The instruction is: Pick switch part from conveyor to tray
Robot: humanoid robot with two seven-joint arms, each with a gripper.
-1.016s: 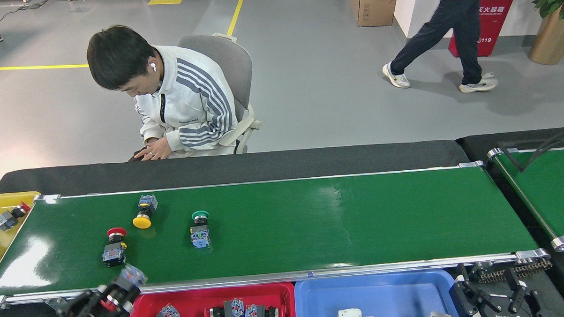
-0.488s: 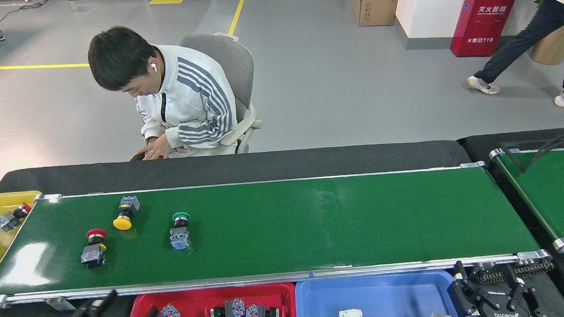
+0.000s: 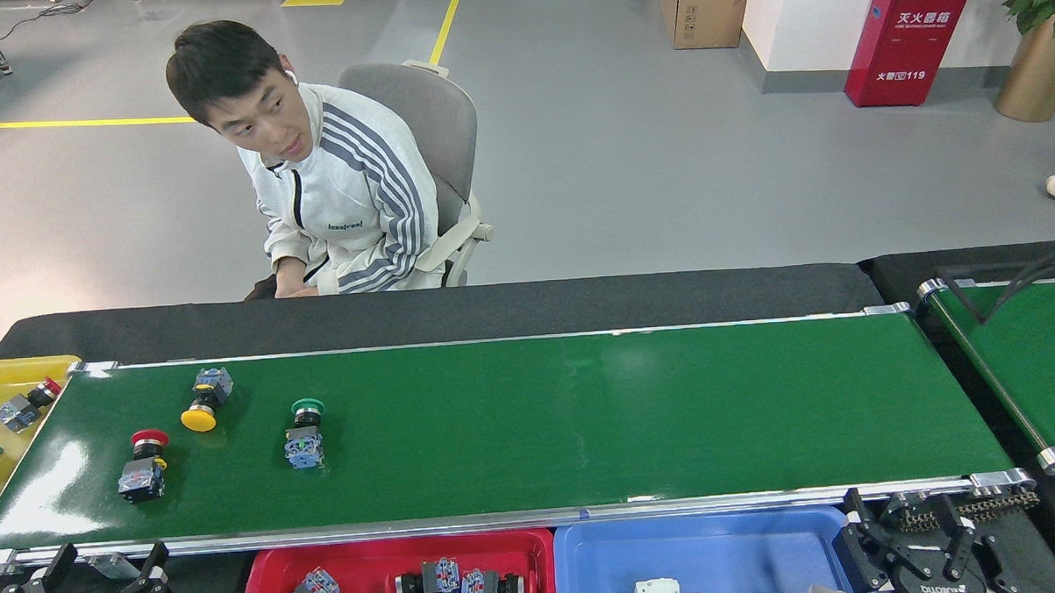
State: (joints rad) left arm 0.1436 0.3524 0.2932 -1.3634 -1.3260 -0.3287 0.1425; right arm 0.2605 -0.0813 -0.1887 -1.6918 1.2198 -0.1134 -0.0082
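Red cabinet [image 3: 909,37] reads "119" below white, probably Chinese, characters

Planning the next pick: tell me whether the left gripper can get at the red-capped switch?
Probably yes: the left gripper sits open just below the red-capped switch, with only the conveyor's rail between.

- Left gripper [image 3: 98,575] at the near left corner: matte black throughout, two thick angular fingers [image 3: 50,572] with squared tips, joined to a black linkage body below.
- Right gripper [image 3: 909,529] at the near right corner: same matte black, fingers built from hinged bars with round pivot holes.
- White lettering printed along the black base of the right gripper, too small to read.
- Black cables visible over the right-hand conveyor.
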